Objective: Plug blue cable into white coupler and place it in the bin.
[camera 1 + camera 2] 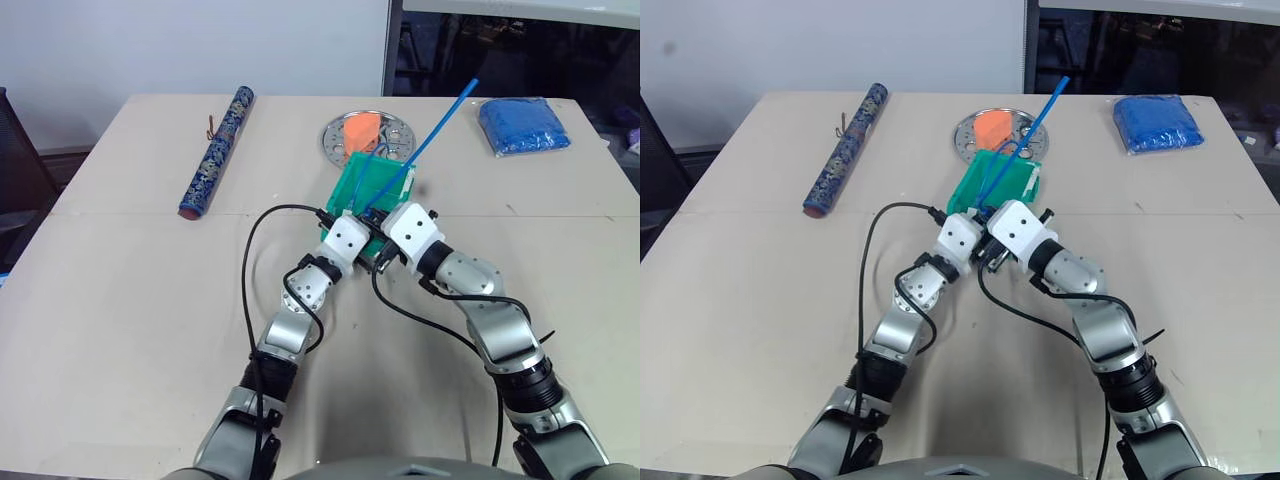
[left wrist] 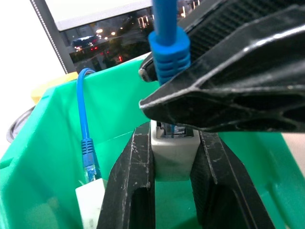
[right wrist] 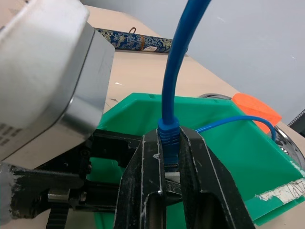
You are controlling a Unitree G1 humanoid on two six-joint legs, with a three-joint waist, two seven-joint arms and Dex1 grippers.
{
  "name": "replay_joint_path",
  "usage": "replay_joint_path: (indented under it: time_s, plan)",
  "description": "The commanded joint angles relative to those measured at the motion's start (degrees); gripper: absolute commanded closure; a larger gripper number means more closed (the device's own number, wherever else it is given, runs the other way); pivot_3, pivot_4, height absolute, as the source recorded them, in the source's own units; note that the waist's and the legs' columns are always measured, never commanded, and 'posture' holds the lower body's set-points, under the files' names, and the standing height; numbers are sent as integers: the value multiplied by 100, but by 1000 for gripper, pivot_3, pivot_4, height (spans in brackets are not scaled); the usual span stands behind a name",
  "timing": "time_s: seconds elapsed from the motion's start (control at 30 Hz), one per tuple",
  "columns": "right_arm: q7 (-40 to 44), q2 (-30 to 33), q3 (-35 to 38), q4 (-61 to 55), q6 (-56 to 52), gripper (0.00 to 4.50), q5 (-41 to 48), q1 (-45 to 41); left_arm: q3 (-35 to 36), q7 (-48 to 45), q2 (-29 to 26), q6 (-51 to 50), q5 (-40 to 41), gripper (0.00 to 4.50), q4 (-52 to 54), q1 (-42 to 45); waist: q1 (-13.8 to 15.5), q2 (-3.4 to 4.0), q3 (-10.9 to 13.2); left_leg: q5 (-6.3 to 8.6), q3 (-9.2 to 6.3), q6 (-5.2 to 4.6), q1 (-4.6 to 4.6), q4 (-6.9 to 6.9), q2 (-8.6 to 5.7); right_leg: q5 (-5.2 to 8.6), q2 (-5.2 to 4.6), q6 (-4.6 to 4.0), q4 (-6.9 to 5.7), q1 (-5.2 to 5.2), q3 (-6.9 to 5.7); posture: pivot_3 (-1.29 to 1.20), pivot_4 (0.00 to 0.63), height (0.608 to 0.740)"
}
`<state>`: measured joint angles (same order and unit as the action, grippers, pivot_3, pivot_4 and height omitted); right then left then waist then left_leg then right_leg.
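Observation:
Both grippers meet over the near lip of the teal-green bin (image 1: 366, 178). My left gripper (image 2: 172, 139) is shut on the white coupler (image 2: 172, 155), which stands upright between its fingers. Just above it, my right gripper (image 3: 169, 139) is shut on the boot of the blue cable (image 3: 173, 76). The cable's clear plug sits at the coupler's socket; how deep it is I cannot tell. The cable's free end (image 1: 442, 126) slants up and away over the bin. Inside the bin lies another blue cable (image 2: 84, 119) with a white block (image 2: 90, 202) at its end.
Behind the bin stands a round metal plate (image 1: 336, 142) holding an orange object (image 1: 362, 128). A long dark-blue patterned tube (image 1: 216, 151) lies at the far left of the table. A blue packet (image 1: 523, 125) rests at the far right. Black arm leads loop over the near table.

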<state>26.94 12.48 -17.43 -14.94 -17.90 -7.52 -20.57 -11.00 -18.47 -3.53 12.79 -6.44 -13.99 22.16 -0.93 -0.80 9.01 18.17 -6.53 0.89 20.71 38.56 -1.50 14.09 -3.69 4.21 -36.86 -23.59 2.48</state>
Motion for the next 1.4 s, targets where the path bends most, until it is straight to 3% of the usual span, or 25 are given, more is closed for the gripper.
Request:
replay_joint_path:
  time_s: [0.03, 0.3, 0.53, 0.7, 1.03, 1.17, 1.4]
  plan:
    - [-153, -195, 59, 638, 138, 4500, 155, 162, 46, -122, 229, 292, 558, 3620, 1188, 391, -3, -1, -1, 0, -1, 0, 0, 0, 0, 0, 0, 0, 0, 0, 0, 0, 150, 740]
    - [-415, -216, 292, 802, 1064, 4500, 165, 53, 88, -89, 178, 232, 451, 35, 1228, 302, 3, -7, -5, 0, -1, 0, 0, 2, 0, 0, 0, 0, -1, 0, 0, 0, 150, 740]
    - [-638, -342, 562, 843, 1739, 4500, 345, -69, -80, -547, -83, 103, 634, 35, 1624, -21, -10, -7, -5, 0, 3, 0, 0, 4, 0, 0, 0, 0, -2, 0, 0, 0, 150, 740]
    - [-207, -499, 807, 509, 1803, 4500, 1251, -68, -43, -1102, -669, -463, 988, 35, 2477, -610, -38, -6, -6, 0, -4, 0, -1, 3, 2, 0, 0, -1, -4, -1, 4, 0, 150, 740]
    - [1179, 683, 1261, -835, 522, 4500, 3142, 809, 1265, -1604, -2234, -1795, 1954, 35, 4165, -2089, -82, -4, -5, 1, -22, -3, -3, 1, 4, 0, 0, -1, -6, 2, 5, 0, 150, 740]
    - [1821, 1540, 922, -1094, 187, 4500, 3008, 1097, 1547, -2219, -2885, -1884, 2227, 35, 4135, -2896, -98, -4, -6, 5, -17, -8, -9, -6, 7, 0, 1, -2, -4, 4, 7, 0, 150, 740]
    - [1945, 1664, 344, -382, 669, 4500, 2228, 1193, 1342, -3243, -3261, -1911, 2785, 35, 4034, -3483, -80, -10, -9, 14, 0, -24, -9, -5, 7, -4, 2, -8, -5, 8, -4, 0, 150, 740]
